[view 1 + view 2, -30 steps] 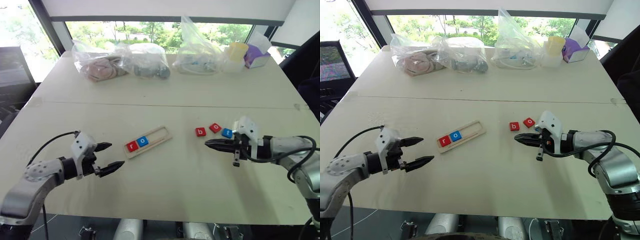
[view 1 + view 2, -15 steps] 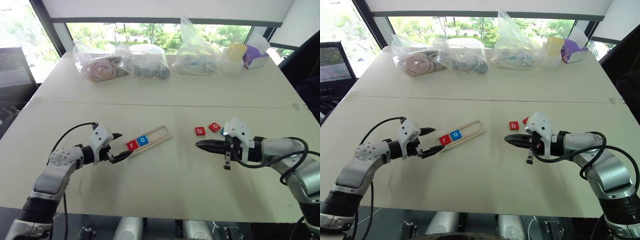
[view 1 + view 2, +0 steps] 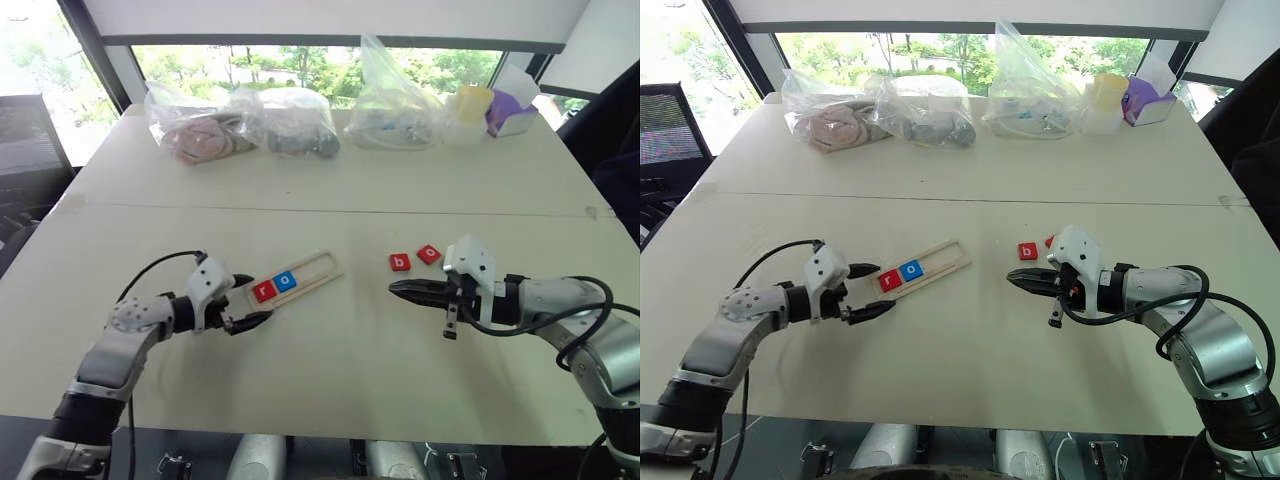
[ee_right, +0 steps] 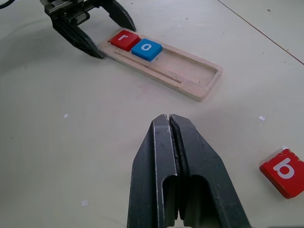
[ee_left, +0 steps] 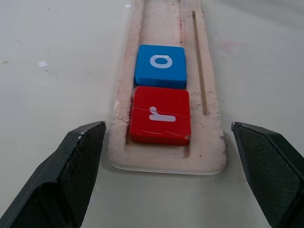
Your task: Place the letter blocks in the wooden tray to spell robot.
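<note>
On the pale counter the wooden tray lies at a slant, and its near end holds two letter blocks side by side and touching: a red block with a white "r" at the very end of the slot and a blue block with a white "o" next to it; the rest of the slot is bare wood. The left claw is spread wide around that near end, one black finger on each side of the tray, not touching the frame as far as the wrist view shows. Well apart to the right, the right claw is closed with nothing between its fingers, low over the counter and pointing toward the tray. Just beyond it lie a red block marked "b" and a second red block whose letter reads as "o". Clear plastic bags and a purple tissue box sit at the counter's far edge.
</note>
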Controlling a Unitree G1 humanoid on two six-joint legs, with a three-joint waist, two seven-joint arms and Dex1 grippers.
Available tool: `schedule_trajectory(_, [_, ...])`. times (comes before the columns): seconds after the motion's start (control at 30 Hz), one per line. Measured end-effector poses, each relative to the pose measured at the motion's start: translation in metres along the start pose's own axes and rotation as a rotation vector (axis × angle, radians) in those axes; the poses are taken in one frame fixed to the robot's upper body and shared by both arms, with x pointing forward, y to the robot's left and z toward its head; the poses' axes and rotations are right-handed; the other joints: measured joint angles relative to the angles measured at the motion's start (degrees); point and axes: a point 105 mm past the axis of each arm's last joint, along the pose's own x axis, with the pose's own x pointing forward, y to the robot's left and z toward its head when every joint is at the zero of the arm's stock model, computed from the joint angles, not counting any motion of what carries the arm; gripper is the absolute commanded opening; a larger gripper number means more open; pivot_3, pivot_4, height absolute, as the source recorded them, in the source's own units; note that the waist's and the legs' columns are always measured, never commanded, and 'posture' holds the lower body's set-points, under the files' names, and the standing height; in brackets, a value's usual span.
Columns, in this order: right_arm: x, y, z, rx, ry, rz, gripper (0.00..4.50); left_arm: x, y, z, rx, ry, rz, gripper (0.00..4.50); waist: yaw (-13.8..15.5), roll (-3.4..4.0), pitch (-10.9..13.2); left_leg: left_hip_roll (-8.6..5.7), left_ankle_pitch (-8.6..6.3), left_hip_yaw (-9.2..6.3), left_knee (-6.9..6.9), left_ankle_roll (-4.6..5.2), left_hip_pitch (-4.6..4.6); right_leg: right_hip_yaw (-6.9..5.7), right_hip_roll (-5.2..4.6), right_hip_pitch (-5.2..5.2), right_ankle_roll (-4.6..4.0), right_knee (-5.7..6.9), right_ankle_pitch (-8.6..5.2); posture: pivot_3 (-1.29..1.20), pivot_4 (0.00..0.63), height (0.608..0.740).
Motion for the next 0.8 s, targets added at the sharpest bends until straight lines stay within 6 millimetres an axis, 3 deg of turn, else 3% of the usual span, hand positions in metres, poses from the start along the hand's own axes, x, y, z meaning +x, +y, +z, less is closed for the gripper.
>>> schedule_trajectory(0.8, [0.0036,0.0023,-0.0034,-0.001,0.007,0.001,0.0,0.0024,0.007,-0.004,0.052,0.002,0.022,4.44,-0.04,0.02,-0.01,0.01,0.0,-0.01,-0.01,0.0,0.03,0.0,-0.05,0.02,0.0,0.0,0.0,0.0,0.15,0.74])
